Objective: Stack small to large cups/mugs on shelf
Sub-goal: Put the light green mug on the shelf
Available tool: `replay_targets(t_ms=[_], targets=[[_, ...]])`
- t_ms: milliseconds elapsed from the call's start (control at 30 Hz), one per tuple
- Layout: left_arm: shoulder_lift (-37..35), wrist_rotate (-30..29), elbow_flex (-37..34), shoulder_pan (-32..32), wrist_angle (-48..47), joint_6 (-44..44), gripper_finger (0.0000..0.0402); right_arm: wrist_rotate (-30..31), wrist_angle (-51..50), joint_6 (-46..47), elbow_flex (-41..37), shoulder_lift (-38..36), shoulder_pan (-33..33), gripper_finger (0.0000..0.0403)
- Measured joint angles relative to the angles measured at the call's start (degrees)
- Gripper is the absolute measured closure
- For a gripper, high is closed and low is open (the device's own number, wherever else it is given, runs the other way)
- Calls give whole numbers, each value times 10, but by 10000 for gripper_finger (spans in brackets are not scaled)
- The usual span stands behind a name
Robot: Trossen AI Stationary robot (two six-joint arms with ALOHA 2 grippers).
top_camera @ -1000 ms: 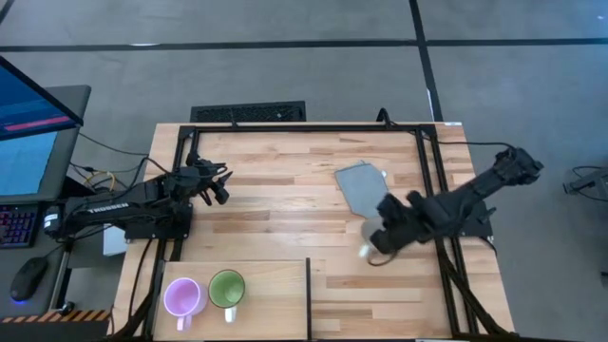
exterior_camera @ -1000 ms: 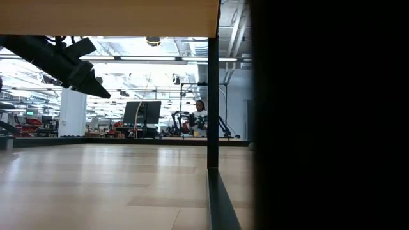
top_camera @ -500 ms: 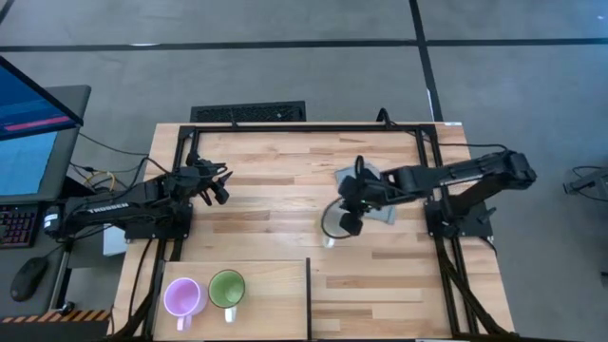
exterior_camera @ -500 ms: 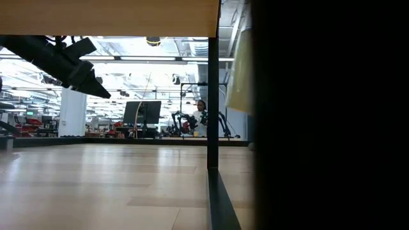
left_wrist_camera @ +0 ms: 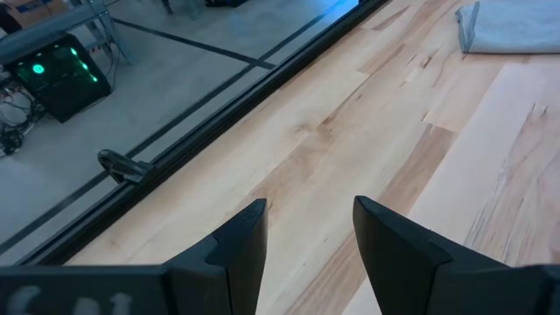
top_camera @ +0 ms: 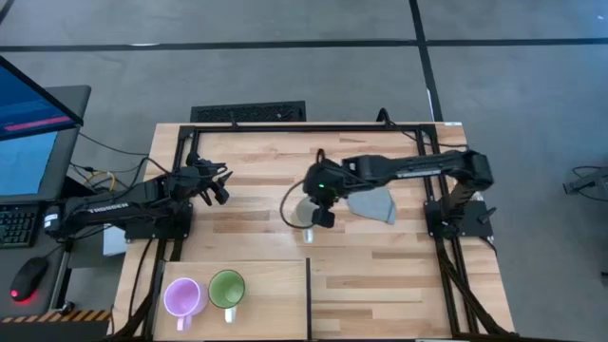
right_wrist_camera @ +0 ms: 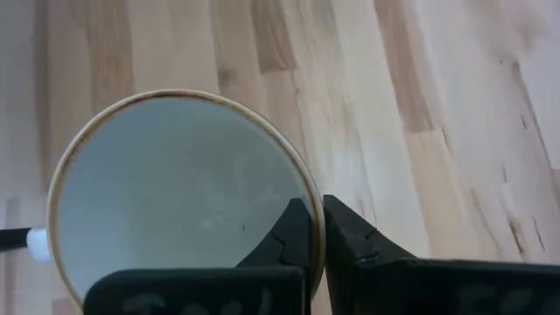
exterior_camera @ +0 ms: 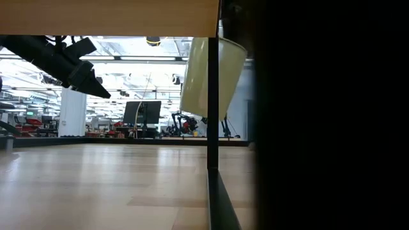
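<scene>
I was in the carrying step: my right fingers (right_wrist_camera: pixel 315 229) were clenched on the rim of the cream-white mug (top_camera: pixel 306 211), one finger inside the wall and one outside, and the mug hung tilted above the middle of the table (top_camera: pixel 256 171), clear of the planks. From the mug, the shelf (top_camera: pixel 271 299) lay toward seven o'clock, with the light purple mug (top_camera: pixel 182 296) and the green mug (top_camera: pixel 226 288) standing side by side on it, openings up, handles pointing to the table's near edge. The grey folded cloth (top_camera: pixel 370 201) lay just in front of my right arm, toward three o'clock of the mug.

My left fingers (left_wrist_camera: pixel 308 229) were released, holding nothing, hovering over bare wood at the table's nine o'clock side.

As I judged it, the next move called for swinging the white mug over the shelf and setting it down upright, to stack it with the two mugs already there.

The white mug looked glazed and smooth, round-mouthed with a thin brown rim line; a rim pinch on that could slip. The shelf board was pale and even, the table striped in planks.
</scene>
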Motion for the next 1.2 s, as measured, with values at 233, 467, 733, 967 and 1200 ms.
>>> replay_targets(t_ms=[233,467,733,967,1200], targets=[[0,0,0,0,-4,0,239,-26,-45,-20,94,77,-12,378],[0,0,0,0,-19,-14,239,-65,-63,-40,163,143,-20,378],[0,0,0,0,-26,-15,239,-75,-81,-54,200,201,-19,378],[0,0,0,0,-25,-15,239,-75,-78,-55,203,207,-19,378],[0,0,0,0,-25,-15,239,-75,-80,-55,203,207,-19,378]])
